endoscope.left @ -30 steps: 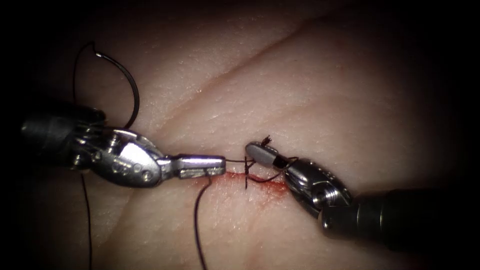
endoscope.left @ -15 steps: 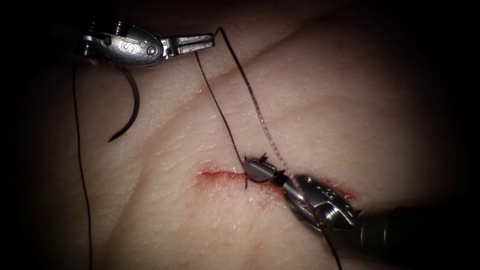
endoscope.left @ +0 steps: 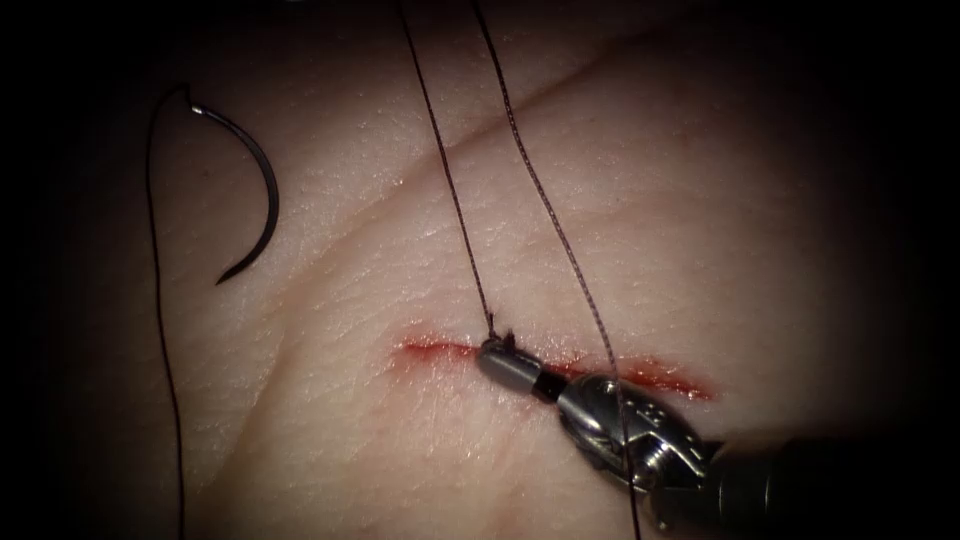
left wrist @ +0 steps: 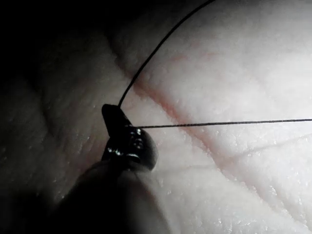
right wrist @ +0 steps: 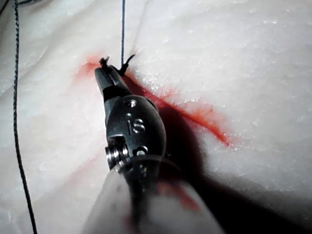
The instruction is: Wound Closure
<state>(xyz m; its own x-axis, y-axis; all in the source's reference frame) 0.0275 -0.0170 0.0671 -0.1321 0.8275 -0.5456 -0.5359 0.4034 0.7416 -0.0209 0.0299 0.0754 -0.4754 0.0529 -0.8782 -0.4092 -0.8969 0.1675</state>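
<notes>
tissue [endoscope.left: 640, 200]: biggest thing here; we judge it soft, damp and yielding, likely to tear if pinched hard near an edge
cut [endoscope.left: 560, 362]: runs left-right mid-field w/ red fluid [endoscope.left: 660, 376] along it; its edges look fragile to us
right tool [endoscope.left: 497, 354]: comes in from lower right, tip on the cut at the knot; jaws closed on the short thread end at the knot, as far as we can see in the right wrist view, where the right tool [right wrist: 106, 77] sits w/ tip pressed together
left tool [left wrist: 113, 115]: we see it in its own wrist view, dark, w/ thread meeting its tip; whether it grips we cannot tell
thread [endoscope.left: 455, 205]: two strands rise from the knot area up out of the endoscope view, one passing over the right tool; a 3rd strand hangs down at far left. We judge it light, limp, slippery; take it near the knot for control
needle [endoscope.left: 258, 195]: lies free on the tissue, well left of the cut, not in the tissue, held by nothing; stiff, thin, sharp, best taken on the body of the curve, not the point
</notes>
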